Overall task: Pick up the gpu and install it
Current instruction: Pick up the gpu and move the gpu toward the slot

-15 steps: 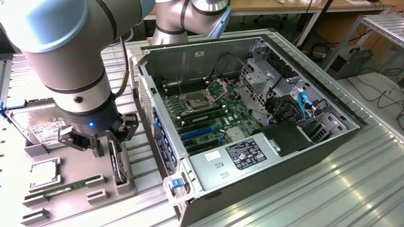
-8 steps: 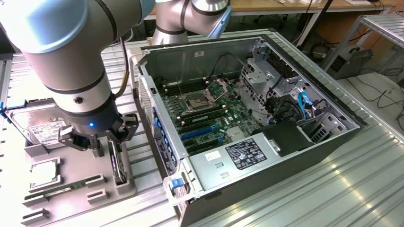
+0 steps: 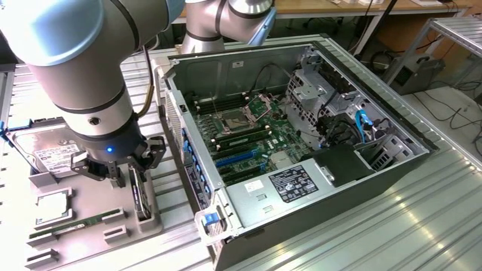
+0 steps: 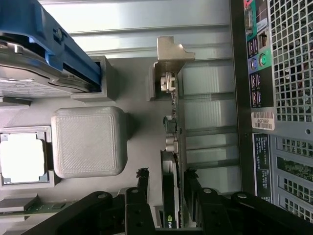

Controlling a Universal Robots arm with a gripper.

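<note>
On either side of the graphics card stand the 2 fingers of the gripper. The jaws are partly open, with a narrow gap between each finger and the card face. Nothing is grasped. The graphics card stands on its long edge in a slot of the grey tray. Its silver bracket is at the end away from the fingers.

Edges and room:
- The upper edge of the graphics card is free along its length from the fingers to the bracket.
- On 1 side of the graphics card, a strip of ribbed table top separates it from the computer case. The case's rear panel runs parallel to the card and near it.
- On the opposite side of the graphics card, a rounded grey block rises from the tray, near the card but apart from it.

Other things:
- Beyond the block from the graphics card lie 1 processor chip and 1 memory stick.
- A hard drive with a blue rail sits on the block's side of the graphics card, level with the bracket end and well apart from the card.
</note>
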